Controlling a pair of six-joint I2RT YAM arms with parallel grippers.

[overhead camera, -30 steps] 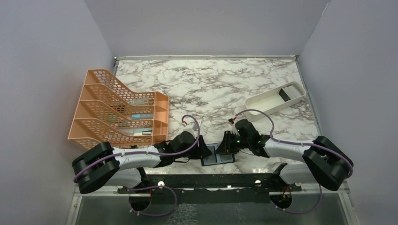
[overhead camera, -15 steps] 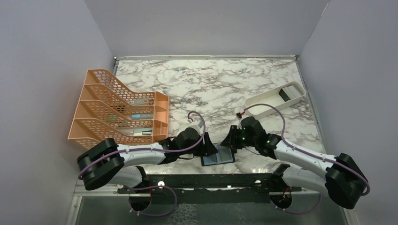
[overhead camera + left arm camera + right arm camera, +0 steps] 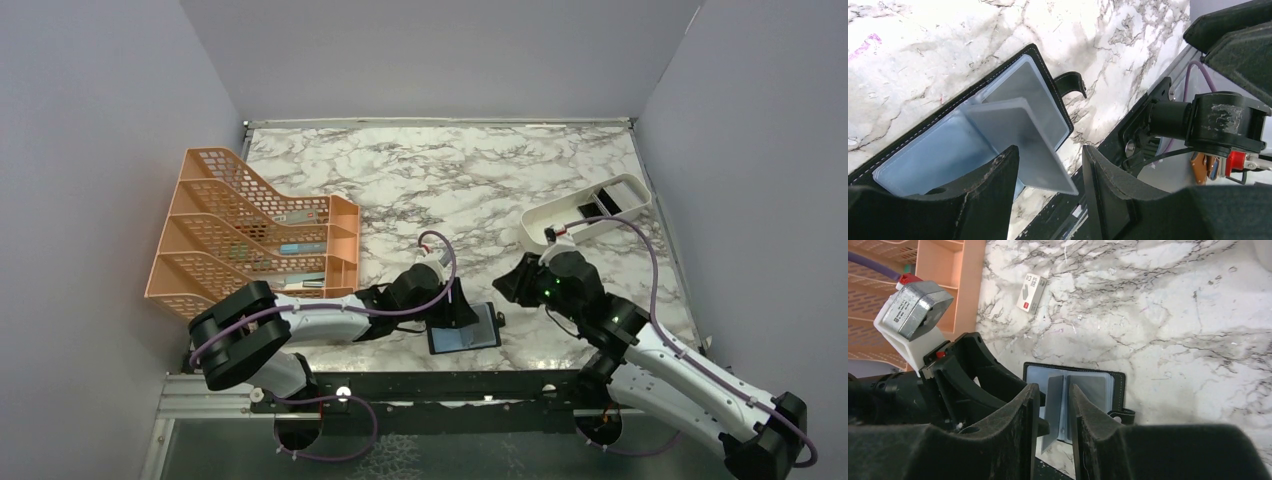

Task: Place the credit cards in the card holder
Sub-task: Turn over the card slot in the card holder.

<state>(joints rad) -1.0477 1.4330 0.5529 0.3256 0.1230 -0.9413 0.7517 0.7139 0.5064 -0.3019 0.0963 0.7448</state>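
The table point(image 3: 450, 180) is white marble veined grey; wallet point(image 3: 466, 330) black, lined blue-grey; rack point(image 3: 250, 235) orange mesh; tray point(image 3: 568, 214) white.

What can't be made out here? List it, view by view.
- Card holder sleeves, left wrist: frosted plastic, contents unreadable; left end effector hides part of it.
- Dark item in the white tray, top external: too small to identify.
- Yellow-gold card: in no view.

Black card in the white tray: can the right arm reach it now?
Probably yes: the right gripper is open and empty, and the black card lies uncovered in the white tray nearby. It faces the wallet, so it must turn.
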